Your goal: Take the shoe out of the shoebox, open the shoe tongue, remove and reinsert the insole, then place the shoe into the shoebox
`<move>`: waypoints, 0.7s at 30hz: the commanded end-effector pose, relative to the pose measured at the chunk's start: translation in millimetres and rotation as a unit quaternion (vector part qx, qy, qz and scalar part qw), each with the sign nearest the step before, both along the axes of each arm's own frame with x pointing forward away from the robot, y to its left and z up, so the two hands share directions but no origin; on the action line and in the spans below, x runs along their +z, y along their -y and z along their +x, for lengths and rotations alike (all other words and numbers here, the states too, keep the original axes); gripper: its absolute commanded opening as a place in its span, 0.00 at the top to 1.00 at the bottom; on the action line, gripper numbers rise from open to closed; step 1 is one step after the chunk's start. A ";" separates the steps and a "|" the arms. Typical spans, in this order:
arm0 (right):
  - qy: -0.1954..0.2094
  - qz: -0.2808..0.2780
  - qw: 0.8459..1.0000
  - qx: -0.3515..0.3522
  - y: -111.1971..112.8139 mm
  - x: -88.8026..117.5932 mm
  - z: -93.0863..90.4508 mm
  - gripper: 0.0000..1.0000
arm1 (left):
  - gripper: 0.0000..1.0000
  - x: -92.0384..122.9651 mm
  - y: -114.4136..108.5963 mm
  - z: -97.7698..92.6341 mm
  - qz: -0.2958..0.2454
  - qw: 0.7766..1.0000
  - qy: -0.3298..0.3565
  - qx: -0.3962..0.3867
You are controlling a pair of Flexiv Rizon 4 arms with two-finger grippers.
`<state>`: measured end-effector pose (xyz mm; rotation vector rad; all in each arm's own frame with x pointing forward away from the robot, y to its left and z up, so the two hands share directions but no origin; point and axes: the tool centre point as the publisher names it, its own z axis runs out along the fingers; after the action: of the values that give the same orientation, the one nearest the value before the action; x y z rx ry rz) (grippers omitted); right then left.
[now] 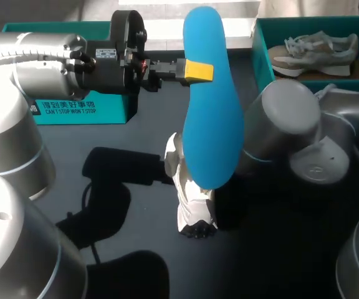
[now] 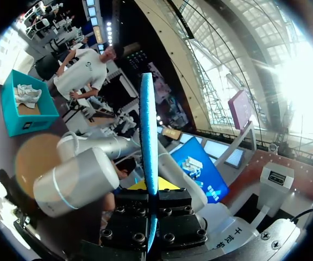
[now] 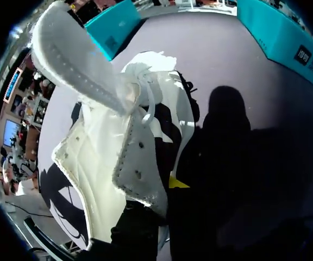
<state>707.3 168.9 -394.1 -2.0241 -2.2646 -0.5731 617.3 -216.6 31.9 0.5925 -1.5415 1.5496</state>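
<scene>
My left gripper (image 1: 197, 70) is shut on a blue insole (image 1: 212, 112) and holds it up over the middle of the table. In the left wrist view the insole (image 2: 148, 141) stands edge-on, pinched between the fingers of the left gripper (image 2: 150, 190). Below the insole a white shoe (image 1: 189, 202) rests on the dark table. My right gripper (image 3: 166, 190) is shut on the shoe's side wall (image 3: 140, 174), one yellow tip showing. The shoe's tongue (image 3: 72, 51) is pulled up and away from the opening. In the head view the right gripper is mostly hidden behind the insole.
A teal shoebox (image 1: 263, 59) at the back right holds a second grey shoe (image 1: 316, 53). Another teal box (image 1: 80, 109) stands at the back left, behind my left arm. My right arm's grey joints (image 1: 291, 134) crowd the table's right side.
</scene>
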 end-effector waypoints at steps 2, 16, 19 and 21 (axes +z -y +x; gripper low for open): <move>0.011 0.016 1.000 -0.013 -1.7 0.3 -7.0 0.00 | 1.00 -0.6 -1.4 -2.0 0.001 1.000 0.000 0.001; -0.004 0.104 0.994 0.024 18.4 44.3 -18.8 0.00 | 1.00 -0.6 -1.4 -2.0 0.001 1.000 0.000 0.001; -0.013 0.144 0.988 0.058 20.8 55.1 -19.3 0.00 | 1.00 -0.6 -1.4 -2.0 0.001 1.000 0.000 0.001; -0.013 0.144 0.988 0.058 20.8 55.1 -19.3 0.00 | 1.00 -0.6 -1.4 -2.0 0.001 1.000 0.000 0.001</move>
<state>689.4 165.5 -348.1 -1.8294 -2.1836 -0.7395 617.3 -216.6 31.9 0.5923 -1.5415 1.5494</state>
